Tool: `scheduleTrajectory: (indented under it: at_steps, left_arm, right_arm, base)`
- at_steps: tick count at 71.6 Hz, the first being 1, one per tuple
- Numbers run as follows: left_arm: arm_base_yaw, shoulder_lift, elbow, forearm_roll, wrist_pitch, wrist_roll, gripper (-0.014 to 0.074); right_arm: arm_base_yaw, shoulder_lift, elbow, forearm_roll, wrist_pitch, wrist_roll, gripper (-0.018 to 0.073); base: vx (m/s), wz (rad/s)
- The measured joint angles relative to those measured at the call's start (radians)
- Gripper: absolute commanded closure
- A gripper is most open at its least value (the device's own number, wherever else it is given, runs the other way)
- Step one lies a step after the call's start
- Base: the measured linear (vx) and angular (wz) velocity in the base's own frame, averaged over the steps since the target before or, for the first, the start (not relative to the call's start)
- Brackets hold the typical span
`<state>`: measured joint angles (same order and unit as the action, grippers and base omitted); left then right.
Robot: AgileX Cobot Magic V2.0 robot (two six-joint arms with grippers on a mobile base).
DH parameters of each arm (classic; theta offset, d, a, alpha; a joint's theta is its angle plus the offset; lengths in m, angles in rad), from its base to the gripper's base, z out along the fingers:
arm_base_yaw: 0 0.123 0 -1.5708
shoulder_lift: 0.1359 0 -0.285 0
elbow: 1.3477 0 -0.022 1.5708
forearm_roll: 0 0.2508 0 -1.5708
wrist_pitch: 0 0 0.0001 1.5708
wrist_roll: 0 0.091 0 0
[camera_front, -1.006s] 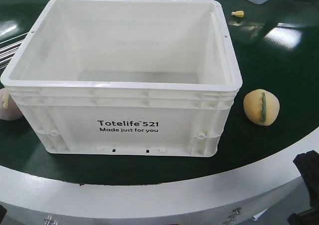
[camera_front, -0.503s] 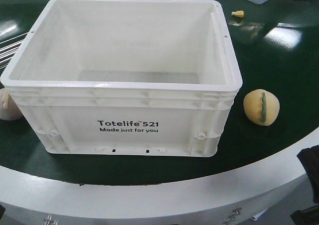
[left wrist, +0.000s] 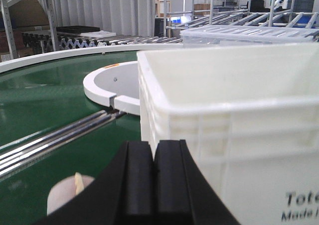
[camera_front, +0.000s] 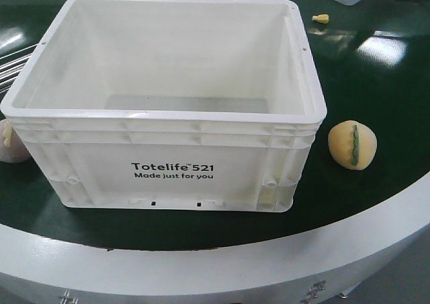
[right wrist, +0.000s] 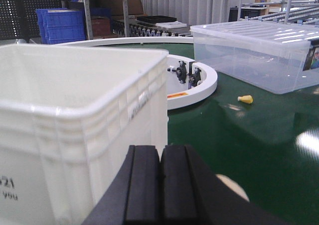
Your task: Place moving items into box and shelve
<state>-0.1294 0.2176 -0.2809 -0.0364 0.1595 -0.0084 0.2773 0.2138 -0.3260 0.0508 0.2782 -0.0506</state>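
The white box (camera_front: 168, 163) stands empty on the green belt, its black print facing me; its walls also show as the box (left wrist: 234, 135) and the box (right wrist: 75, 110) in the wrist views. A yellow-orange round toy with a green strip (camera_front: 352, 144) lies right of it. A pale round item (camera_front: 10, 142) lies at its left, also seen low in the left wrist view (left wrist: 62, 197). A small yellow piece (camera_front: 321, 19) lies far right. My left gripper (left wrist: 153, 150) is shut and empty near the box's left front corner. My right gripper (right wrist: 161, 155) is shut and empty short of the right front corner.
A clear plastic bin (right wrist: 254, 51) sits on the belt at the back right. A white ring hub with black parts (right wrist: 192, 80) lies behind the box. Metal rails (left wrist: 55, 135) run along the left. The white curved rim (camera_front: 201, 270) borders the belt in front. Blue crates (right wrist: 62, 23) stand far off.
The black arm part at the lower right edge of the front view has dropped out of sight. The box and the items have not moved.
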Motion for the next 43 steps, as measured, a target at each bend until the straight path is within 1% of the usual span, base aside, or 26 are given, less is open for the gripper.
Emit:
scheduleTrajectory:
  at_steps: [7, 17, 25, 33, 37, 43]
  left_arm:
    - [0.0, 0.129, -0.112, 0.003, -0.013, 0.002, 0.0623]
    - [0.0, 0.299, -0.261, 0.004, -0.062, 0.008, 0.0623]
    - [0.0, 0.418, -0.354, 0.004, -0.079, 0.008, 0.0623]
    - [0.0, 0.496, -0.402, 0.004, -0.086, 0.008, 0.0623]
    - [0.0, 0.519, -0.408, 0.004, -0.095, 0.008, 0.0623]
    - [0.0, 0.535, -0.408, 0.004, -0.096, 0.008, 0.0619]
  right_arm:
    - [0.0, 0.124, -0.122, -0.02, 0.002, 0.0, 0.0574]
    - [0.0, 0.302, -0.272, -0.051, 0.0, -0.001, 0.0574]
    - [0.0, 0.41, -0.369, -0.065, -0.038, -0.001, 0.0574]
    - [0.0, 0.472, -0.404, -0.067, -0.118, -0.001, 0.0574]
    - [0.0, 0.492, -0.408, -0.067, -0.165, -0.001, 0.0574]
    - [0.0, 0.505, -0.408, -0.067, -0.199, -0.001, 0.0573]
  base:
    - [0.0, 0.0]
    - [0.0, 0.0]
    - [0.0, 0.0]
    - [0.0, 0.0]
    - [0.0, 0.0]
    - [0.0, 0.0]
